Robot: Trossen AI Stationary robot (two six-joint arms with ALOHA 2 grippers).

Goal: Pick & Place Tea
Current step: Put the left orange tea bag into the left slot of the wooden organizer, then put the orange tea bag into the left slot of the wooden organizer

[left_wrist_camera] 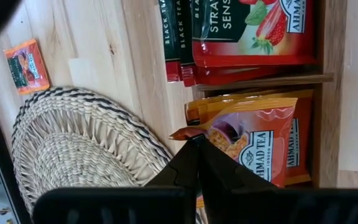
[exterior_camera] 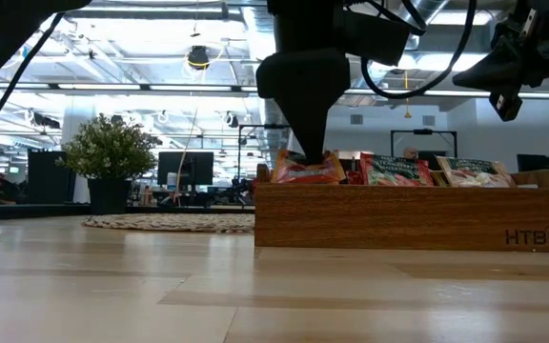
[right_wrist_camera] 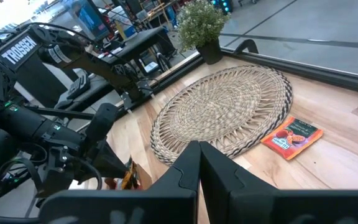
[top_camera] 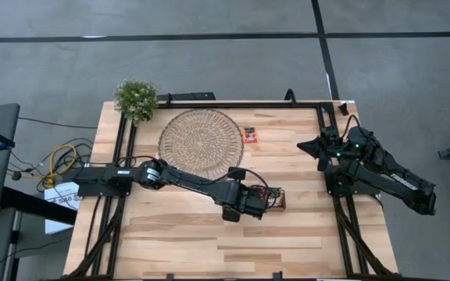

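Observation:
A brown wooden tray (exterior_camera: 408, 217) stands right of the table's middle, with tea sachets on edge in its compartments: orange ones (left_wrist_camera: 253, 146) at one end, red ones (left_wrist_camera: 253, 28) beside them. My left gripper (left_wrist_camera: 197, 142) reaches down into the orange end and is shut on one orange sachet (exterior_camera: 305, 170). Another orange sachet (top_camera: 250, 135) lies flat on the table just right of the round woven mat (top_camera: 201, 143). My right gripper (right_wrist_camera: 199, 152) is shut and holds nothing, raised at the table's right side. My left gripper pinches the upper edge of an orange sachet (left_wrist_camera: 180, 133) between its two fingers, near a corner that pokes out beside the fingertips. The fingers come from above, slanting down. The sachet stands upright, its lower part in the tray among the other sachets.
A small potted plant (top_camera: 136, 99) stands at the table's far left corner. Black rails (top_camera: 241, 104) run along the far edge and both sides. Bare wood lies along the near side of the table (top_camera: 209, 250).

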